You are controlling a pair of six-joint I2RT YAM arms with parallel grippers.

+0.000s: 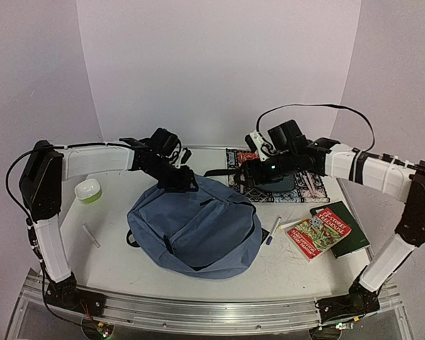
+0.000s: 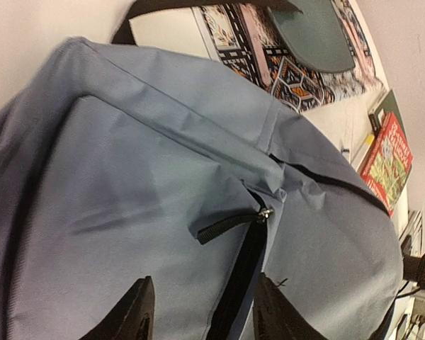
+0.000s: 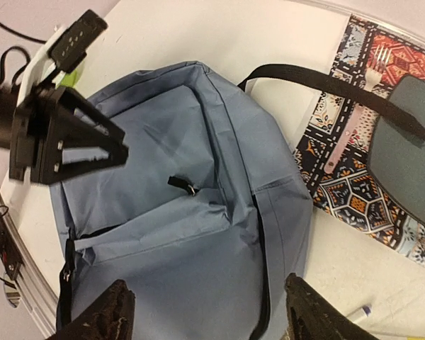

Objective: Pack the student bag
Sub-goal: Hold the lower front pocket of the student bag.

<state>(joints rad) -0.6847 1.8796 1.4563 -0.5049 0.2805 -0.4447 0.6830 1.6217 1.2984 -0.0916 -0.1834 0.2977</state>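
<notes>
At the far left of the table (image 1: 113, 262) sit a green-and-white bowl (image 1: 88, 190) and, nearer the arm bases, a thin pale pen (image 1: 91, 235). The left gripper (image 1: 178, 178) reaches in from that side and hangs over the far left corner of the student bag (image 1: 195, 225), which lies flat in the middle of the table, between the two arms. Its wrist camera shows what the top view cannot: the fingers (image 2: 138, 315) stand partly spread, with the bag's dark zip line running between them and the zip pull (image 2: 265, 214) just ahead. Whether the tips touch the fabric I cannot tell. The right gripper (image 1: 248, 174) hovers at the bag's far right edge, by the near border of a patterned mat (image 1: 297, 193). Seen from its own wrist, its fingers are spread wide with nothing between them and the slate-blue fabric below. That view also shows a black strap (image 3: 326, 85) trailing from the bag across the mat, a pink fork (image 3: 350, 117) lying on the mat, and a dark grey-green plate (image 3: 411, 156) on it too, all small or half hidden by the arm in the top view. Further right lie a marker (image 1: 273, 231), a red picture book (image 1: 317, 235) and a green book (image 1: 354, 230) partly under it, apart from the bag
</notes>
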